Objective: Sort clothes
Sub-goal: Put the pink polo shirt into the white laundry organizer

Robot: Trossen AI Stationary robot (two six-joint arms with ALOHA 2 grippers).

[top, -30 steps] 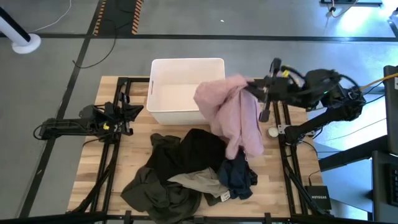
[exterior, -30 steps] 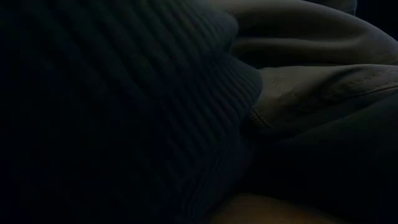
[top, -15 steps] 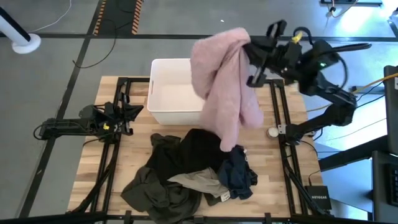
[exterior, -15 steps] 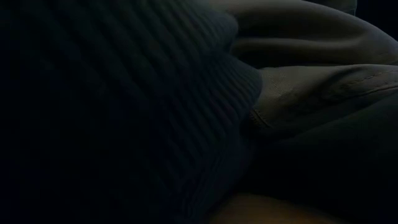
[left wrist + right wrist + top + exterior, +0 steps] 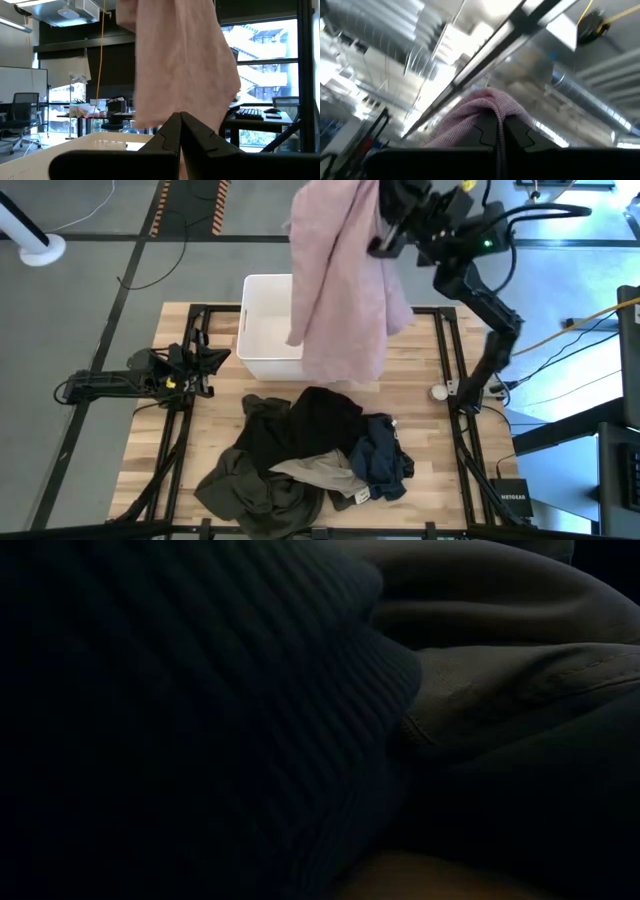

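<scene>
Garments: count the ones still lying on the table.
4, heaped together below the bin: black garment, olive one, beige one, navy one. More may be buried. The pink garment hangs from the right gripper.

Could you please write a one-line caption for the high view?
Right gripper hoists the pink garment above the white bin.

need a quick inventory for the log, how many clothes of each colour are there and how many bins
pink garment, held up by the right pincer: 1
black garment: 1
navy garment: 1
olive garment: 1
khaki garment: 1
white bin: 1
Total: 5 clothes, 1 bin, 6 things
</scene>
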